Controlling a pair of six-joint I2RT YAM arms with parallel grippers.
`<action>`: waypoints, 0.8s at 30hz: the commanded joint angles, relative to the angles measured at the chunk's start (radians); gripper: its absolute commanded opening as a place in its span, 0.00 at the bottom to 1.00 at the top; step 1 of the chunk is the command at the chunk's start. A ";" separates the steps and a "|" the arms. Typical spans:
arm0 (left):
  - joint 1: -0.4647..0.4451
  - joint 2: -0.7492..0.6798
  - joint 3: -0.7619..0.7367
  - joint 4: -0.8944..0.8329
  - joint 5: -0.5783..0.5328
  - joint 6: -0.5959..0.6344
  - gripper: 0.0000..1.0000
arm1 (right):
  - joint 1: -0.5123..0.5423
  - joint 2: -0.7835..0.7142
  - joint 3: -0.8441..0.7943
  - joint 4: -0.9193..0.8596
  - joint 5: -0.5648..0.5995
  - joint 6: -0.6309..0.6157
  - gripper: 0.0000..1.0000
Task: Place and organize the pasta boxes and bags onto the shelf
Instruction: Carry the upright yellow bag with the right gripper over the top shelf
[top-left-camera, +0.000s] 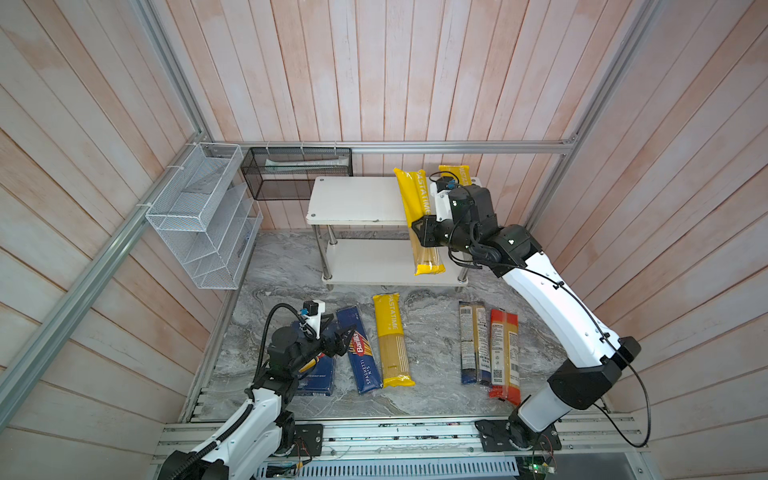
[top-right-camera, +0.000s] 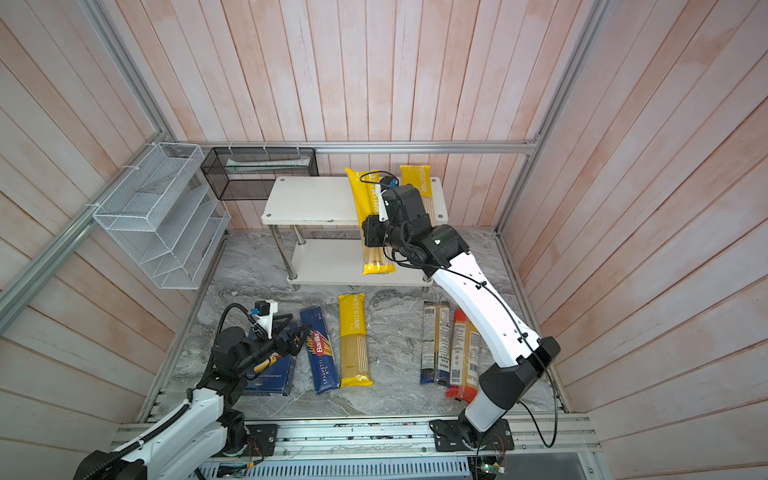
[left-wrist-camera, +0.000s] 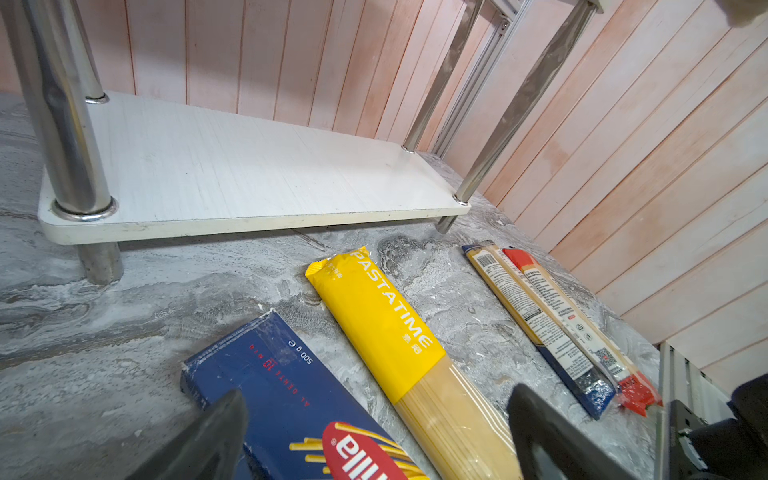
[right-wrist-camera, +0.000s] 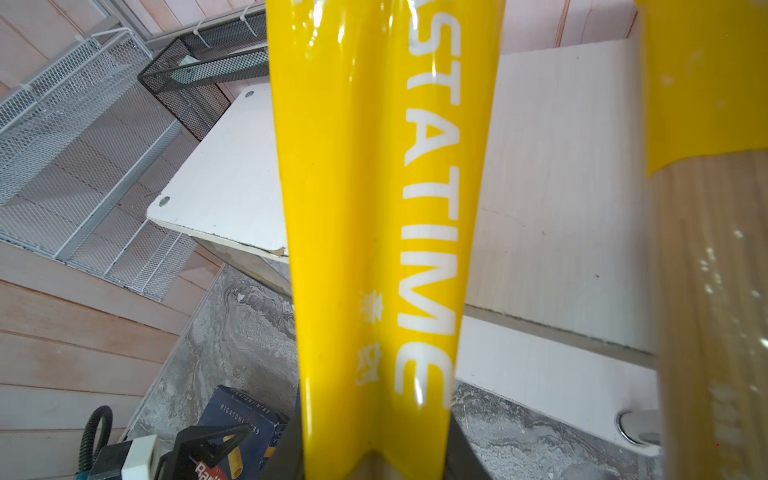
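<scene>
Filling the right wrist view, the held PASTATIME bag (right-wrist-camera: 365, 208) is clamped by the right gripper (right-wrist-camera: 374, 465), whose jaws are closed on it where the yellow print meets the clear window. In both top views its long axis runs roughly 12 to 6 o'clock with a slight lean. The yellow end points at the back wall above the top board of the shelf (top-left-camera: 353, 203), and the window end overhangs the front edge; whether it touches the board I cannot tell. Just beside it at 3 o'clock, the second PASTATIME bag (top-right-camera: 415, 183) lies on the top board, roughly parallel. At 6 o'clock of the shelf, on the marble table (top-left-camera: 432, 316), everything lies lengthwise 12 to 6. From 9 toward 3 o'clock come the Rigatoni box (top-left-camera: 316, 374), the Spaghetti box (top-left-camera: 359, 353) and the third PASTATIME bag (top-left-camera: 392, 340). Well apart from these, the blue-ended bag (top-left-camera: 473, 345) and red-ended bag (top-left-camera: 505, 357) lie side by side. Over the Spaghetti box the left gripper (left-wrist-camera: 376, 395) hovers, jaws spread and empty.
</scene>
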 joint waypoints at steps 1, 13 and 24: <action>-0.003 -0.009 -0.003 0.005 -0.004 0.015 1.00 | -0.014 -0.010 0.078 0.135 -0.031 -0.023 0.15; -0.004 -0.012 -0.004 0.006 -0.002 0.015 1.00 | -0.077 0.061 0.178 0.147 -0.068 -0.026 0.15; -0.005 -0.013 -0.004 0.009 0.003 0.015 1.00 | -0.093 0.184 0.352 0.127 -0.081 -0.033 0.15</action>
